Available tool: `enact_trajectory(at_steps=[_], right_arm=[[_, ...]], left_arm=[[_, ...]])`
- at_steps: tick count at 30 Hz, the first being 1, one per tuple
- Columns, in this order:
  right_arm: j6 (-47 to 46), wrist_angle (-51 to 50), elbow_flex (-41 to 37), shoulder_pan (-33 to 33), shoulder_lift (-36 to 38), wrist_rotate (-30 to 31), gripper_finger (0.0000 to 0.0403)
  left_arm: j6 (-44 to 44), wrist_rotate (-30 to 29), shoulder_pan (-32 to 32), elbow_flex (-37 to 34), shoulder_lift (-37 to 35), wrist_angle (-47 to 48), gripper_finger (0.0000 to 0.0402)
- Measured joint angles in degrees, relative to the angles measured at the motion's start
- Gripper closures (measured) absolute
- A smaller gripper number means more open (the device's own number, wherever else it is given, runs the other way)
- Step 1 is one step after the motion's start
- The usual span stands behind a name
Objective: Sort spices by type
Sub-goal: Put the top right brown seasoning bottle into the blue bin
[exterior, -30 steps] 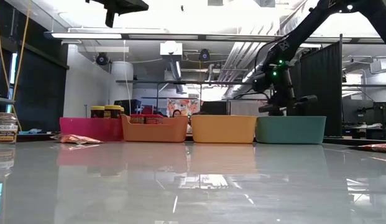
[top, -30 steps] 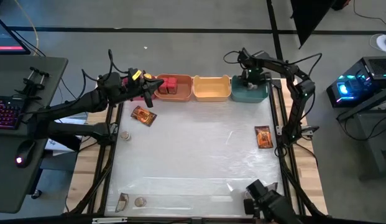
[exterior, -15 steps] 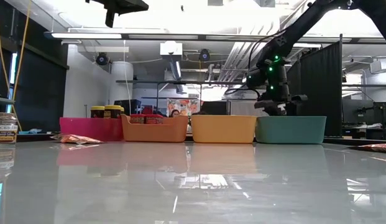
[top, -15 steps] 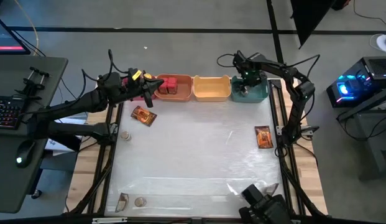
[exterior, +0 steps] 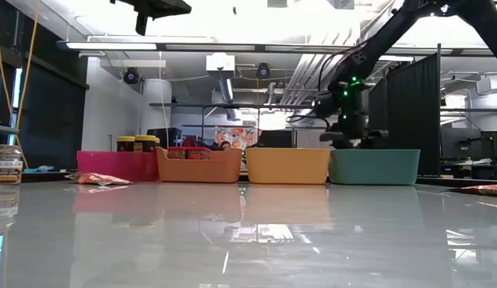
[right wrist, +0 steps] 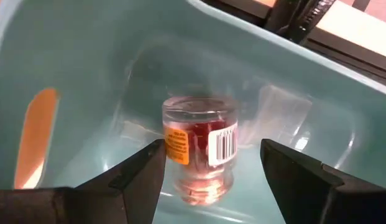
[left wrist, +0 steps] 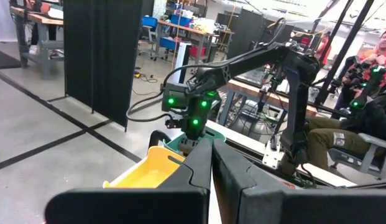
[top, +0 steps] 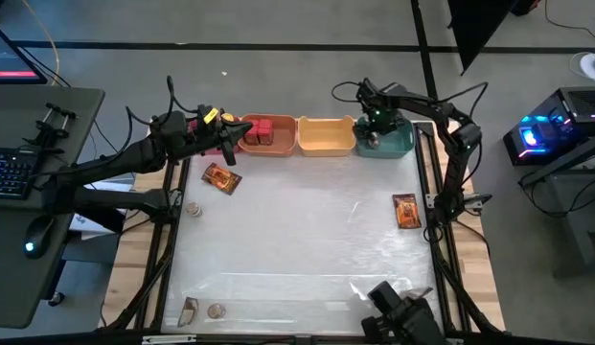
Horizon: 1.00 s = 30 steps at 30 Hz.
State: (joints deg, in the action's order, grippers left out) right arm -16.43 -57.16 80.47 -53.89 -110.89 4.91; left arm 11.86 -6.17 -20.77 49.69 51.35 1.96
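My right gripper [right wrist: 211, 163] hangs open over the teal bin [top: 398, 144], pointing down. A clear little jar [right wrist: 199, 148] with red contents and a barcode label rests on that bin's floor between the fingers and below them, untouched. My left gripper [top: 225, 146] waits shut and level over the pink bin [exterior: 112, 166], which holds yellow-lidded jars [exterior: 136, 144]. Red boxes [top: 258, 130] sit in the orange bin [top: 283, 144]. Foil packets [top: 220, 178] [top: 405, 211] and loose jars [top: 193, 208] [top: 216, 310] lie on the table.
The yellow bin [top: 326, 139] stands between the orange and teal bins in the row along the far edge. A person sits beyond the table in the left wrist view. The white table top's middle [top: 297, 240] is bare.
My right gripper has drifted a little toward the table's left edge above the teal bin and has rolled about its own axis, staying open. The jar has stayed in the bin.
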Motion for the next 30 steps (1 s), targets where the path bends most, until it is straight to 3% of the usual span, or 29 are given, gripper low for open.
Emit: enact_trajectory(at_steps=[14, 21, 30], right_arm=[[-1.34, 0.51, 0.16, 0.83, -5.02, -3.23, 0.0145], [-2.12, 0.19, 0.12, 0.81, -4.56, -2.04, 0.0221], [1.80, -3.22, -0.02, 0.24, 1.00, 0.76, 0.0221]], left_arm=[[0.00, 0.00, 0.00, 0.00, 0.02, 0.00, 0.0402], [-0.02, -0.01, 0.00, 0.00, 0.01, -0.02, 0.0401], [-2.40, -0.02, 0.01, 0.00, 0.02, -1.00, 0.0402]])
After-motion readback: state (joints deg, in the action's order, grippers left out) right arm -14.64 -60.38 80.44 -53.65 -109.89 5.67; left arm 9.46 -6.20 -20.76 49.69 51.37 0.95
